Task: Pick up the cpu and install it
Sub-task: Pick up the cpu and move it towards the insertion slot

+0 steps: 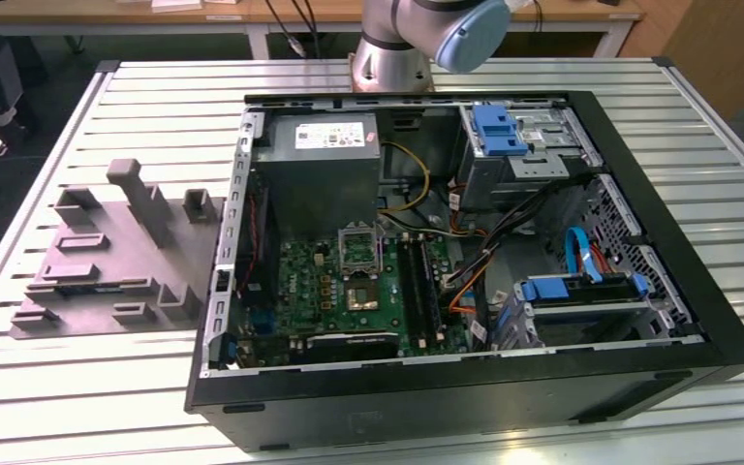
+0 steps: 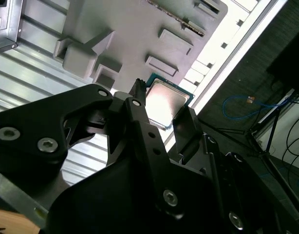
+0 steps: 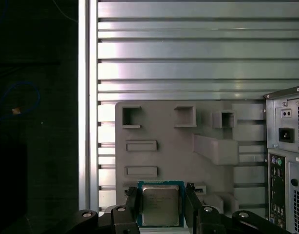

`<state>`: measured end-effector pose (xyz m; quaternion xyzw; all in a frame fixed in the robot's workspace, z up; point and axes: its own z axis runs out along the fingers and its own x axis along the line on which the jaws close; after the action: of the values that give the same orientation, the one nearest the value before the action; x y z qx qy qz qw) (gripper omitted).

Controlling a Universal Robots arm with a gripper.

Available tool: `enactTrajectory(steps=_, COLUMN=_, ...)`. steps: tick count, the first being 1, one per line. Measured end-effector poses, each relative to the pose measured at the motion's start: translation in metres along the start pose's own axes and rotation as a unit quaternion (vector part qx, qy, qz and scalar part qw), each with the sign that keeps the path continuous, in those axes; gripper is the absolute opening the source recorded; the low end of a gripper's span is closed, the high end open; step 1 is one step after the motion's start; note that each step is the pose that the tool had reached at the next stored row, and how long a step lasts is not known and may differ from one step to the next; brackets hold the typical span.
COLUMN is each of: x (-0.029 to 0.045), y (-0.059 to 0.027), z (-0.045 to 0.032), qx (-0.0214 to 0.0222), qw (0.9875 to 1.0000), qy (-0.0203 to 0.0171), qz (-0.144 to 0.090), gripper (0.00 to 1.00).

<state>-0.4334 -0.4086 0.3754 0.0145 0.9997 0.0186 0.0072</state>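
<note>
Two things span the exterior view: at its left a grey moulded fixture (image 1: pixel 108 257) lies on the slatted bench (image 1: pixel 152 107), and to its right stands the open computer case (image 1: pixel 476 407) with its green motherboard (image 1: pixel 333 291) exposed. In both wrist views the gripper (image 3: pixel 160 202) hangs well above that fixture with the cpu (image 3: pixel 160 207) in it. The fingers (image 3: pixel 132 201) pinch the chip by two opposite edges of its green rim.

The chip looks light, thin and stiff, yet I judge it fragile. Its underside should not be touched or knocked, and the narrow, smooth edges give little purchase, so a mild hold on the edges suits it.

Its silvery metal top faces the wrist cameras, and its flat face lies roughly parallel to the bench. It is nearly square, so no long axis stands out. In the first wrist view its sides run square with the fixture's edges.
</note>
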Motion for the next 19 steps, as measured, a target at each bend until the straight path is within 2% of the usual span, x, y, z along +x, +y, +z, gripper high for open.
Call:
enactTrajectory(steps=12, x=-0.0003, y=0.0001, z=-0.0019, qx=0.0001, qw=1.0000, qy=0.0001, qz=0.000, gripper=0.47)
enactTrajectory(steps=19, x=-0.0070, y=0.0003, z=-0.0016, qx=0.0001, qw=1.0000, qy=0.0000, qz=0.000, gripper=0.47)
